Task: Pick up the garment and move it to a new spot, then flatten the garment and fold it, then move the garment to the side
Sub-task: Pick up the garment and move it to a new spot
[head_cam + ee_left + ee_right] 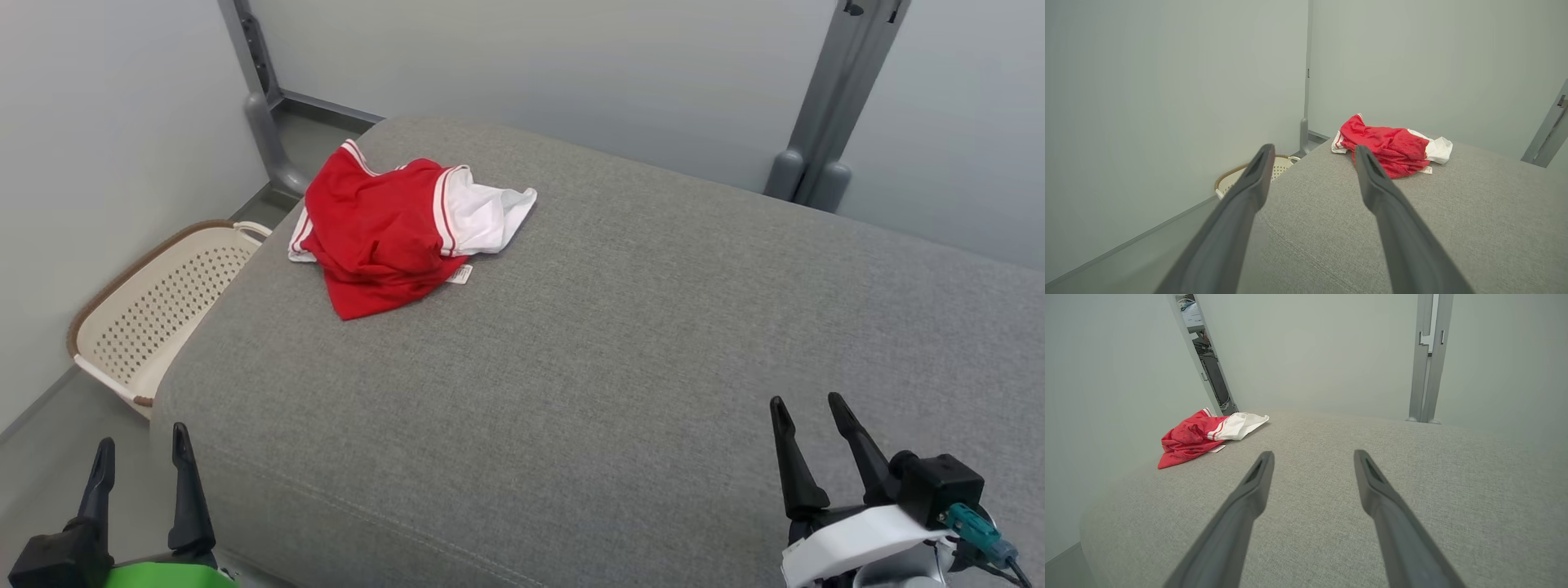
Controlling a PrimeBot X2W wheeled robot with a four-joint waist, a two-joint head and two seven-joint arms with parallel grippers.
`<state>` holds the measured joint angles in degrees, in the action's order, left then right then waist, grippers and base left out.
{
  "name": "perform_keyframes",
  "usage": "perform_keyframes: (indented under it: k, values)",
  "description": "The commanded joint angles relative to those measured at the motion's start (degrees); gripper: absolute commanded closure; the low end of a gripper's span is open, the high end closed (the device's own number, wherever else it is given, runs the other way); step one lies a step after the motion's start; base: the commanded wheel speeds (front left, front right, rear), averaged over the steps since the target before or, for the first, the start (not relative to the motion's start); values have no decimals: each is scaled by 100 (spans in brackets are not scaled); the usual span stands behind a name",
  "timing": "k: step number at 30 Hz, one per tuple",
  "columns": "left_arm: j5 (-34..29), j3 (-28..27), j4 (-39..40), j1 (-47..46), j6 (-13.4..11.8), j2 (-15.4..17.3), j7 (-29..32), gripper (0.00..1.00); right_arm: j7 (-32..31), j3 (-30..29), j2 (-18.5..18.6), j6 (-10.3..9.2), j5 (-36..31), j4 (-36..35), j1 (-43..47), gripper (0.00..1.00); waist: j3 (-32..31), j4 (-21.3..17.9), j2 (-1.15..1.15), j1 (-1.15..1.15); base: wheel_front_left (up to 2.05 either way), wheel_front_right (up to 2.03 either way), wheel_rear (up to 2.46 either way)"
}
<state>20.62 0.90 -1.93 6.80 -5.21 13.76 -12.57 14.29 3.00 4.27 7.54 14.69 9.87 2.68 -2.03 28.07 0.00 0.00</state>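
Observation:
The garment is a red piece with white trim and a white part, lying crumpled near the far left corner of the grey padded surface. It also lies ahead in the left wrist view and far left in the right wrist view. My left gripper stands open at the lower left, off the surface's near left corner, nothing between its fingers. My right gripper stands open at the lower right above the surface's near edge, far from the garment and holding nothing.
A cream perforated basket with a brown rim stands on the floor against the left wall, beside the surface. Grey metal posts rise behind the surface at the back right and back left. Pale walls close in on all sides.

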Motion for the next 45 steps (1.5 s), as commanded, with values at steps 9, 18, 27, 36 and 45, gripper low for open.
perform_keyframes:
  k: [9,18,27,36,45]
  values:
    - [70,-52,10,85,-58,15,-84,0,36,62,97,-11,68,100,-150,0,58,67,0,0,0,0,0]
    - [171,-9,-200,-620,79,70,-96,0,-95,-164,278,-11,-43,-102,-226,0,366,-402,0,0,0,0,0]
    - [354,-180,-629,-2414,240,263,-110,0,-385,-845,779,-10,-145,-694,-553,0,1428,-1169,0,0,0,0,0]
    - [490,-210,-1569,-4357,505,616,13,0,-548,-1653,1110,-10,-205,-1257,-823,0,2480,-1849,0,0,0,0,0]
    - [610,-103,-2854,-5621,781,841,307,0,-769,-2098,1181,-10,-272,-1741,-813,0,3199,-2160,0,0,0,0,0]
